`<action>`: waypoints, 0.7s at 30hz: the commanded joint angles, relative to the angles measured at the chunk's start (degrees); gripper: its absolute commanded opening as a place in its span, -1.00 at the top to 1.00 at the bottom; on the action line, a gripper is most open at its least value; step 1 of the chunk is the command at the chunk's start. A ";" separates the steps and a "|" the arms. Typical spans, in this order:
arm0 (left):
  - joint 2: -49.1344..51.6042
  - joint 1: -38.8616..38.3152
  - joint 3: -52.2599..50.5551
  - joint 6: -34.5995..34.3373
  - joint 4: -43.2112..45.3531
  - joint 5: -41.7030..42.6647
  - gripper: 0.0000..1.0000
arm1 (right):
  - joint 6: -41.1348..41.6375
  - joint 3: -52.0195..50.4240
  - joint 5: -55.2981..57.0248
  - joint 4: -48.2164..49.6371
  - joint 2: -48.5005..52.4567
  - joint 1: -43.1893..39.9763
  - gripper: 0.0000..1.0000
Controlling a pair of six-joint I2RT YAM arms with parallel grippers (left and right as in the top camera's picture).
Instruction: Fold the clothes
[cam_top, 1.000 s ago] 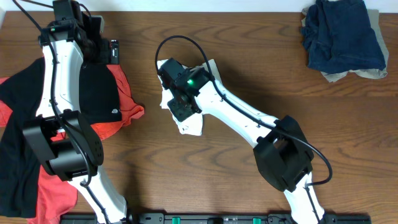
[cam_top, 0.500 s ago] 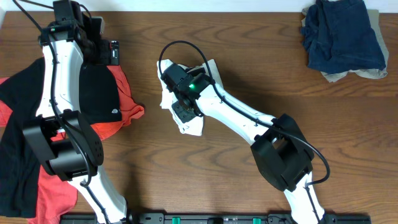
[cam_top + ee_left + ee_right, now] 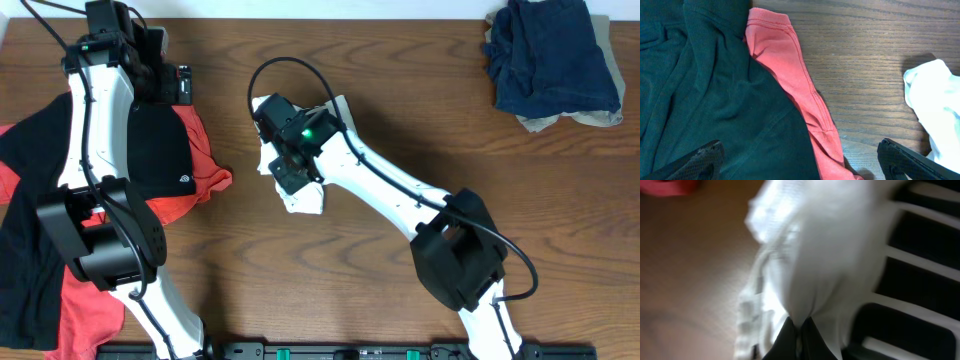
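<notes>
Pinches the white shirt tight in the right gripper, near the middle of the table; holds the left gripper wide open over the black shirt and orange-red shirt at the left.

Wooden table bears white shirt, orange-red shirt, blue pile.

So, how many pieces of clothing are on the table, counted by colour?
black shirt: 1
orange-red shirt: 1
white shirt: 1
dark blue garment: 1 (bunched, so it may hide more)
beige garment, mostly hidden under the blue one: 1
Total: 5
</notes>
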 commanded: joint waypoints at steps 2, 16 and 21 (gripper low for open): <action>-0.28 0.09 -0.07 -0.57 -0.17 -0.09 -0.97 | -4.90 1.62 -9.03 -0.07 -2.05 4.59 0.95; -0.28 0.09 -0.07 -0.55 -0.24 -0.11 -0.98 | 5.14 5.25 -11.06 -9.03 -2.62 -3.43 -0.35; -0.28 0.09 -0.07 -0.55 -0.17 -0.09 -0.98 | 7.26 3.52 -15.63 -11.43 -2.40 -10.40 -0.27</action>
